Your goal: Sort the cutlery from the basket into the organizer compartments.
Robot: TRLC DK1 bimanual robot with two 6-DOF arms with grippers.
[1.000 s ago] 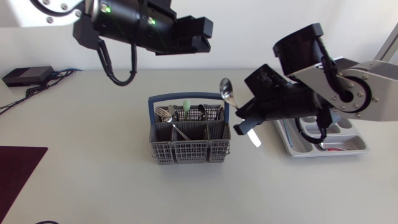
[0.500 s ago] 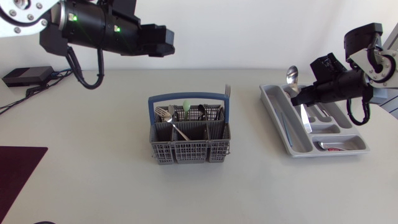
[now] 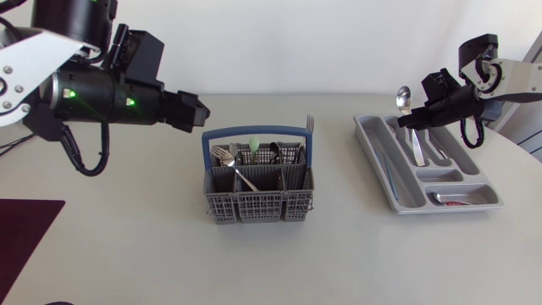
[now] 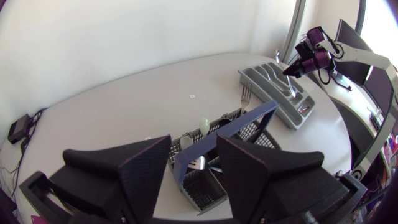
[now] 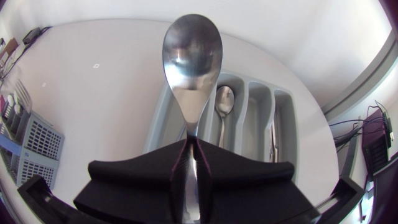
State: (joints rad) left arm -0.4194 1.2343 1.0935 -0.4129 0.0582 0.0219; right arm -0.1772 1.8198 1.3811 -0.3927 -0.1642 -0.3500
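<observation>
The grey cutlery basket [image 3: 258, 193] with a blue handle stands mid-table, holding forks, spoons and a green-tipped piece. My left gripper [image 3: 196, 112] hovers open above the table to the basket's left; in the left wrist view its gripper [image 4: 196, 180] holds nothing, and the basket [image 4: 214, 152] lies below, ahead of it. The grey organizer [image 3: 373, 148] sits at the right. My right gripper [image 3: 421, 119] is shut on a steel spoon [image 3: 403, 99] above the organizer's far end. In the right wrist view the spoon [image 5: 191, 68] stands bowl-up from the gripper [image 5: 191, 165], over the organizer [image 5: 249, 118].
One spoon [image 5: 224, 99] lies in a long compartment of the organizer, and a red-marked piece [image 3: 453, 202] in its near cross compartment. A dark mat [image 3: 24, 230] lies at the table's left front edge. A black box with cables [image 3: 34, 103] sits at the far left.
My right arm carried the spoon from beside the basket rightward to above the organizer. My left arm swung left and lower, away from above the basket.
</observation>
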